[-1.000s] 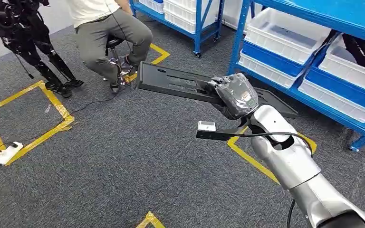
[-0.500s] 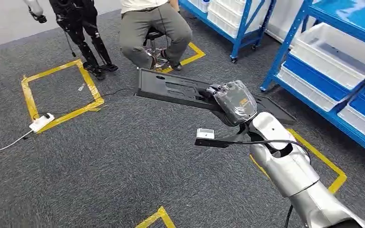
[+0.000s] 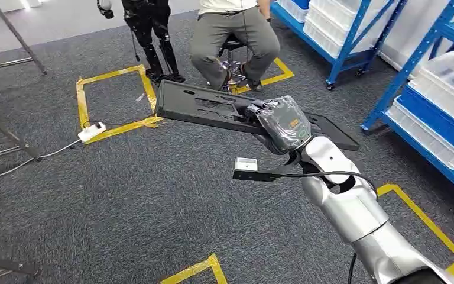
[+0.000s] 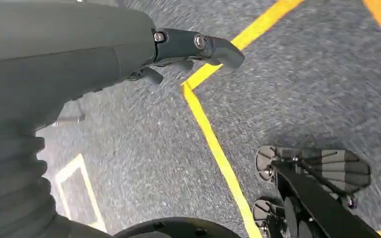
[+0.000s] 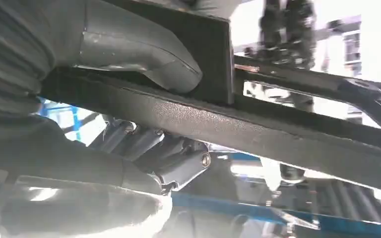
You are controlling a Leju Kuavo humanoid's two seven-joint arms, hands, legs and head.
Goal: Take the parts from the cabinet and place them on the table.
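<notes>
the right hand (image 3: 281,124) grips the black part (image 3: 213,109) clear of the blue cabinet (image 3: 420,112); placement on the table remains. left hand (image 4: 129,54) holds nothing, fingers apart.

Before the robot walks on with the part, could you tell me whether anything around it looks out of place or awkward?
A white power strip and its cable lie loose on the carpet by a yellow tape square. The right hand holds the long black panel near its middle, so both ends stick out unsupported, one end towards a seated person. Nothing looks spilled or broken.
</notes>
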